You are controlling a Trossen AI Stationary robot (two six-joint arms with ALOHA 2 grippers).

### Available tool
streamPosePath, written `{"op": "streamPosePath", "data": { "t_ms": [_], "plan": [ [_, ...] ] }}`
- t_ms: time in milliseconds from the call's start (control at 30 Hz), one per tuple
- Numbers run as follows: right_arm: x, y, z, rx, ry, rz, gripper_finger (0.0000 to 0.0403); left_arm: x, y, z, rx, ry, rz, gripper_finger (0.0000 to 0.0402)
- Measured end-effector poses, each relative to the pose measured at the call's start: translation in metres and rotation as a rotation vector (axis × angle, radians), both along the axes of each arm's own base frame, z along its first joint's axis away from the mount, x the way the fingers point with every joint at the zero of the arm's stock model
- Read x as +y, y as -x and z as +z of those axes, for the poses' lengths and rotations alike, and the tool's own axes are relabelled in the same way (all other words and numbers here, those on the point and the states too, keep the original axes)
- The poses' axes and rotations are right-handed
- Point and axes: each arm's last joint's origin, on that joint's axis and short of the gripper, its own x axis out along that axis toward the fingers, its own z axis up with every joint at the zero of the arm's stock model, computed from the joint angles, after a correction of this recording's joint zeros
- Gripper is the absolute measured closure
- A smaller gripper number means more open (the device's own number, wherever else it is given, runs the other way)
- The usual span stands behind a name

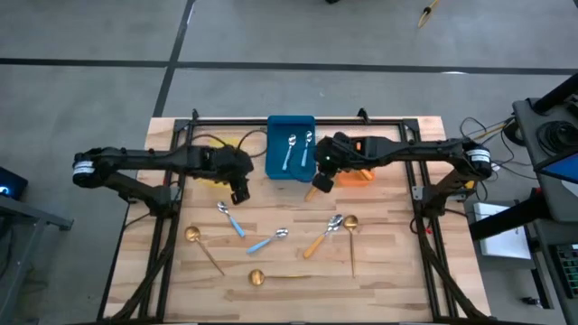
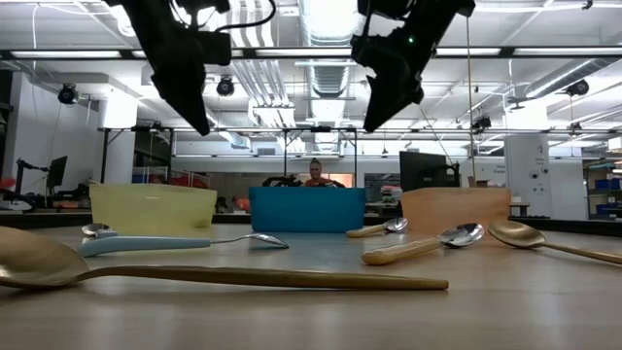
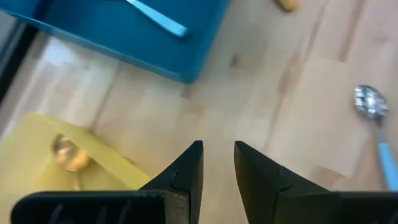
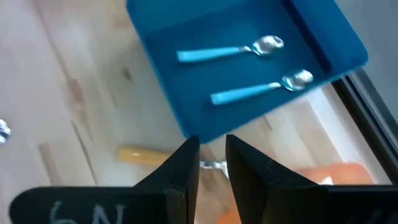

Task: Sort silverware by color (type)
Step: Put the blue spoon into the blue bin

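Note:
My left gripper hangs open above bare wood in front of the yellow bin, which holds a gold spoon. My right gripper hangs open above an orange-handled spoon that lies flat on the table before the orange bin. The blue bin holds two blue-handled spoons. Flat on the table nearer the front lie two blue-handled spoons, an orange-handled spoon and three gold spoons.
The three bins stand in a row along the table's far side, inside a black frame rail. The loose spoons are spread over the table's near half. Bare wood lies between the two grippers. A person shows far behind the table.

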Motion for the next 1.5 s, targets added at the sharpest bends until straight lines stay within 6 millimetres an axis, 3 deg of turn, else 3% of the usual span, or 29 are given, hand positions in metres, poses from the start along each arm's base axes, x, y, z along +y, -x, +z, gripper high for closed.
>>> {"op": "streamPosePath", "data": {
  "t_ms": [367, 667, 1133, 1500],
  "plan": [
    [0.018, -0.014, -0.013, -0.162, 0.061, 0.102, 0.0338, -0.047, -0.001, 0.000, -0.037, 0.094, -0.021, 0.0329],
    [0.021, -0.020, -0.032, -0.384, 0.111, 0.126, 0.0337, -0.083, -0.003, -0.006, -0.056, 0.111, -0.026, 0.0329],
    [0.022, -0.025, -0.025, -0.474, 0.159, 0.197, 0.0337, -0.153, -0.040, -0.068, -0.047, 0.077, -0.180, 0.0329],
    [0.029, -0.027, -0.024, -0.486, 0.128, 0.248, 0.0337, -0.166, -0.051, -0.112, -0.021, -0.009, -0.059, 0.0313]
  ]
}}
